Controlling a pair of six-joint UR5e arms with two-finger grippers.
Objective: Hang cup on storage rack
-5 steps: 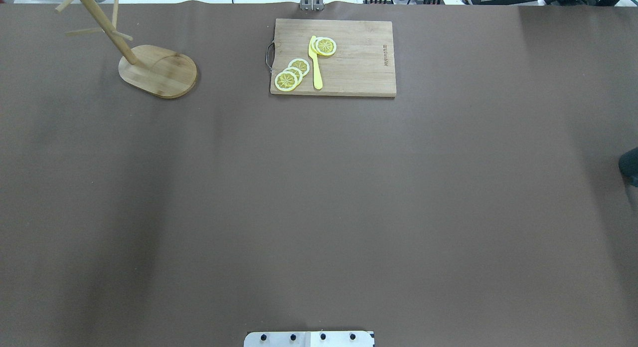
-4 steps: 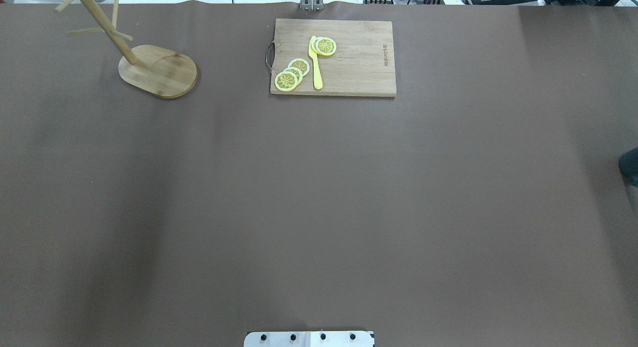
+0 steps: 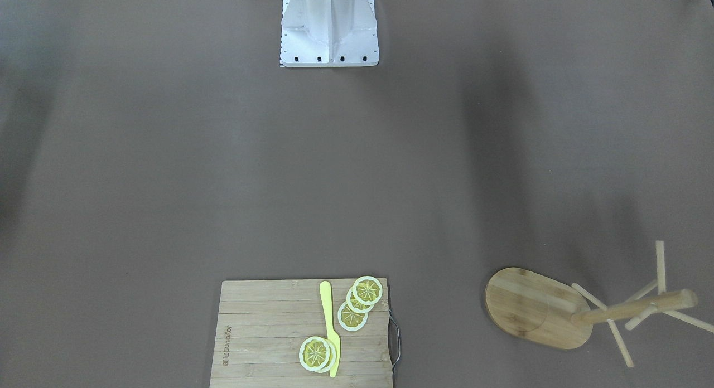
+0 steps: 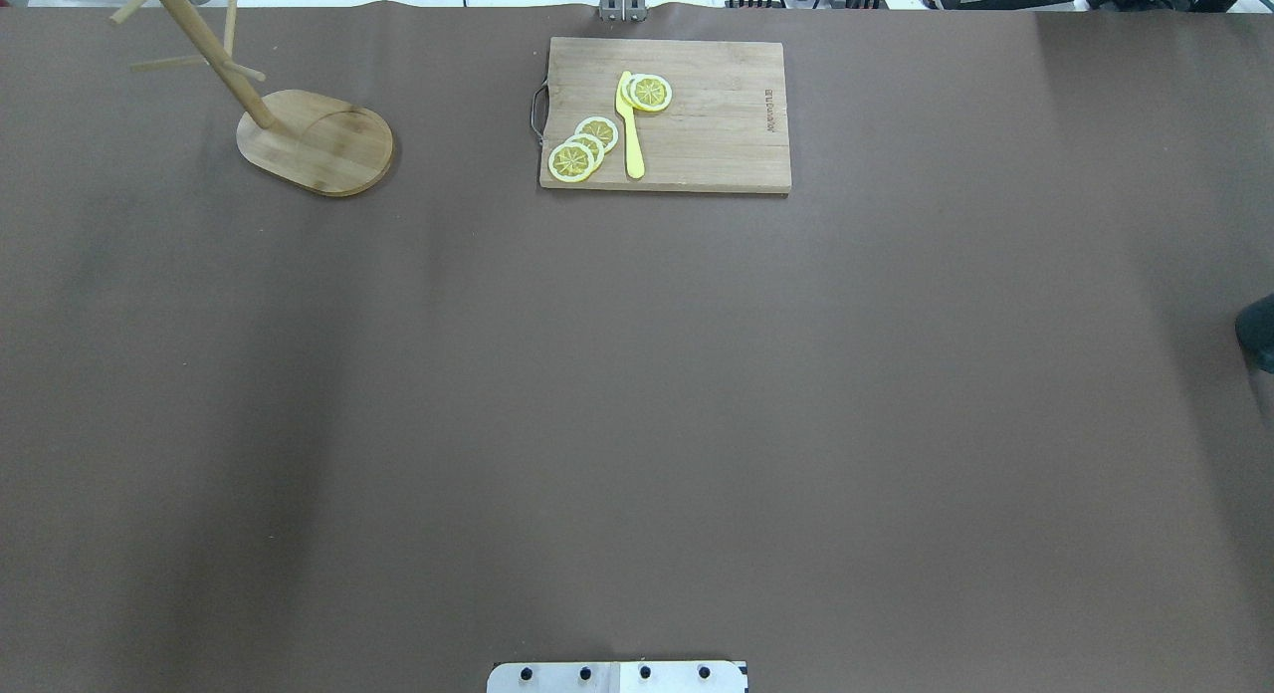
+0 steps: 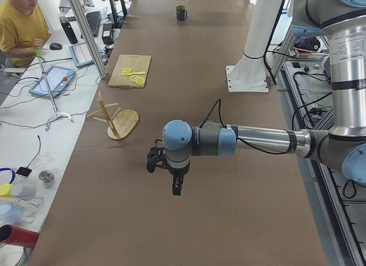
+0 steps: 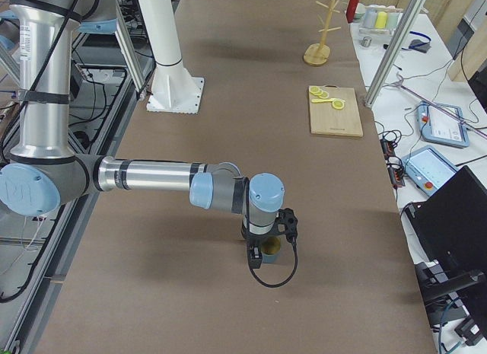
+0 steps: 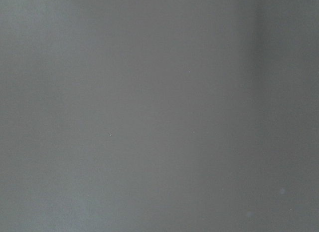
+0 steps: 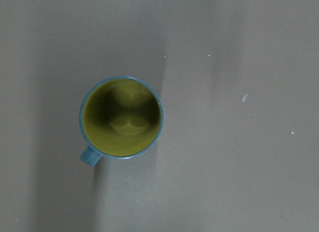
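Note:
The cup [image 8: 121,117] stands upright on the brown table, seen from straight above in the right wrist view, with its yellow inside showing and its handle [image 8: 89,156] at the lower left. It also shows at the table's far end in the exterior left view [image 5: 181,13]. My right gripper [image 6: 257,255] hangs right over the cup [image 6: 272,249]; I cannot tell if it is open. The storage rack [image 4: 318,143] stands at the far left in the top view, near right in the front view [image 3: 535,307], with bare pegs. My left gripper [image 5: 177,187] hovers over bare cloth, near the rack [image 5: 117,120]; state unclear.
A wooden cutting board [image 4: 697,125] with lemon slices [image 4: 582,147] and a yellow knife [image 4: 629,125] lies at the far middle. The robot's base plate [image 4: 617,676] is at the near edge. A person [image 5: 20,26] sits at a side desk.

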